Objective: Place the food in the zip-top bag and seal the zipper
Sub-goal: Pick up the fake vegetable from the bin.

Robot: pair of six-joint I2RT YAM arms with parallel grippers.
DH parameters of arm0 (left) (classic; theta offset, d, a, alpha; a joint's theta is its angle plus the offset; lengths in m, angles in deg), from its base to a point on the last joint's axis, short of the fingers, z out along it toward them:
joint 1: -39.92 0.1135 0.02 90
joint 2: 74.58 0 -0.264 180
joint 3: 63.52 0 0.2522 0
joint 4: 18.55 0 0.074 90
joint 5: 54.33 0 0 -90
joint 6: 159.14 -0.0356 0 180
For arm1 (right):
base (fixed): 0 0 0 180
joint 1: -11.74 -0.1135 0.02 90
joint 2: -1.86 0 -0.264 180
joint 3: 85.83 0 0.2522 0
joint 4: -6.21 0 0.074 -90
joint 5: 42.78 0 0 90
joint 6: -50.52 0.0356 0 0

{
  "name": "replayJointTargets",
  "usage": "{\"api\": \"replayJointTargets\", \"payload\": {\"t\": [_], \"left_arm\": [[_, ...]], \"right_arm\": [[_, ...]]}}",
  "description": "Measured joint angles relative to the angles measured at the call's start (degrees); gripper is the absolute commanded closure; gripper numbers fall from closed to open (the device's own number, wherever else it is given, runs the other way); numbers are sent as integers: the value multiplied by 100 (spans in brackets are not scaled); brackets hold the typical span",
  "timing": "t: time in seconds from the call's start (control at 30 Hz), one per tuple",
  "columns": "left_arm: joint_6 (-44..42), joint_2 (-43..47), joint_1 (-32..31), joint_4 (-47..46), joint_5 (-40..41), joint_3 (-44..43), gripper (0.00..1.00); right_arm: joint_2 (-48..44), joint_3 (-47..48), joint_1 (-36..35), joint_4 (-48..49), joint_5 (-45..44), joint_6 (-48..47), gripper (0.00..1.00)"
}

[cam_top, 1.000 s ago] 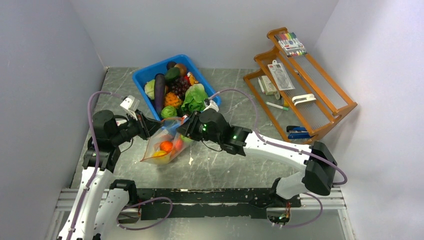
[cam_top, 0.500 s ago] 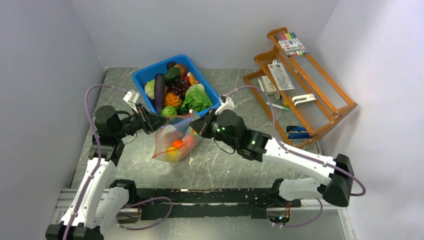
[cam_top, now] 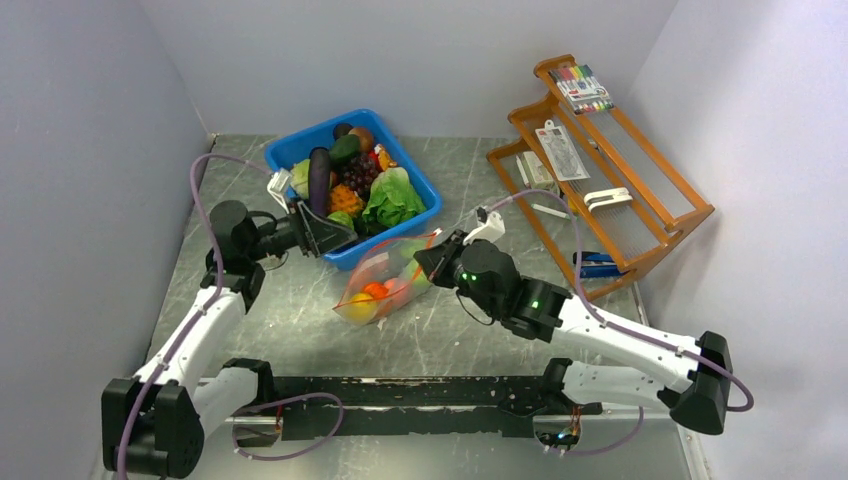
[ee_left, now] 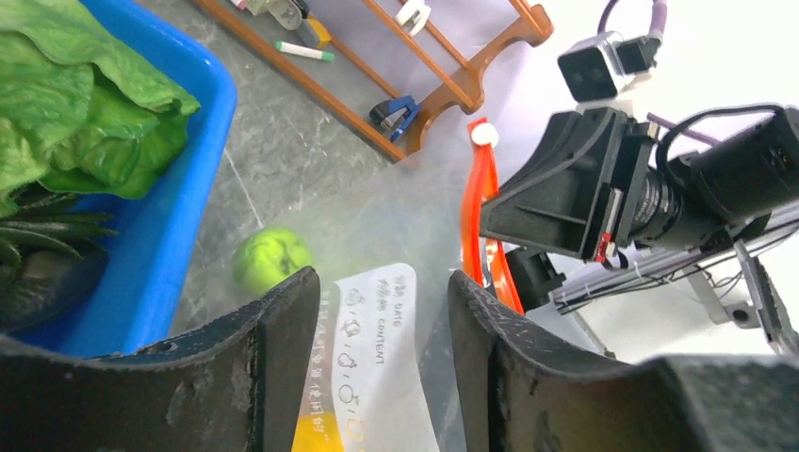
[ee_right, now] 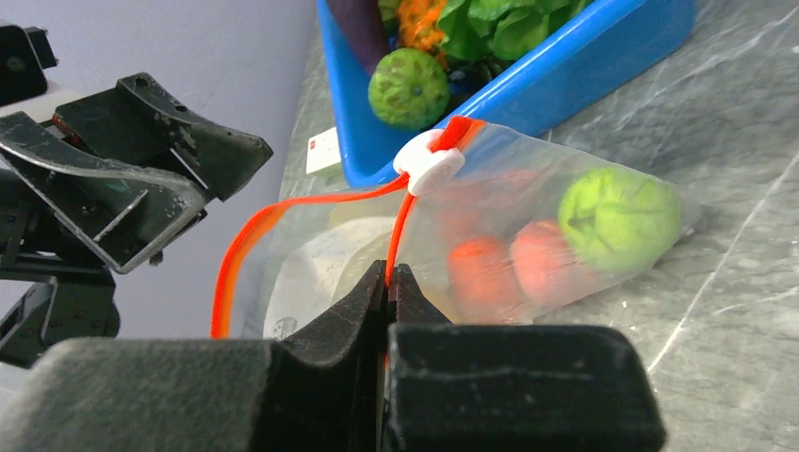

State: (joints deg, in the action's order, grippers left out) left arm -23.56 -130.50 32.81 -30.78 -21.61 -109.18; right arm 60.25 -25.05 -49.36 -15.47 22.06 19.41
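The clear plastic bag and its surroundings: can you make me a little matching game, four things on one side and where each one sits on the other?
Things:
1. leafy green toy lettuce
2. pair of orange-red toy fruits
3. red-orange zipper strip
4. blue stapler

Places:
a. on the brown wooden rack
b. pinched in the shut jaws of the right gripper
c. in the blue plastic bin
d. inside the clear plastic zip-top bag

Pairs: 1-c, 2-d, 3-b, 4-a
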Motion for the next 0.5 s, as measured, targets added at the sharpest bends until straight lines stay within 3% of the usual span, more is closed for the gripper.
{"api": "replayJointTargets", "payload": {"t": [0.13, 0.33, 0.5], "left_arm": [[-892, -227, -17, 1097, 345, -702, 40], [-2380, -686, -22, 2999, 2533, -2430, 33], [-2975, -1399, -20, 3713, 4028, -3158, 12]], "right_arm": [[-186, -70, 0, -55, -256, 11, 100], [-345, -260, 0, 39, -345, 28, 100], [-352, -337, 0, 92, -332, 20, 100]]}}
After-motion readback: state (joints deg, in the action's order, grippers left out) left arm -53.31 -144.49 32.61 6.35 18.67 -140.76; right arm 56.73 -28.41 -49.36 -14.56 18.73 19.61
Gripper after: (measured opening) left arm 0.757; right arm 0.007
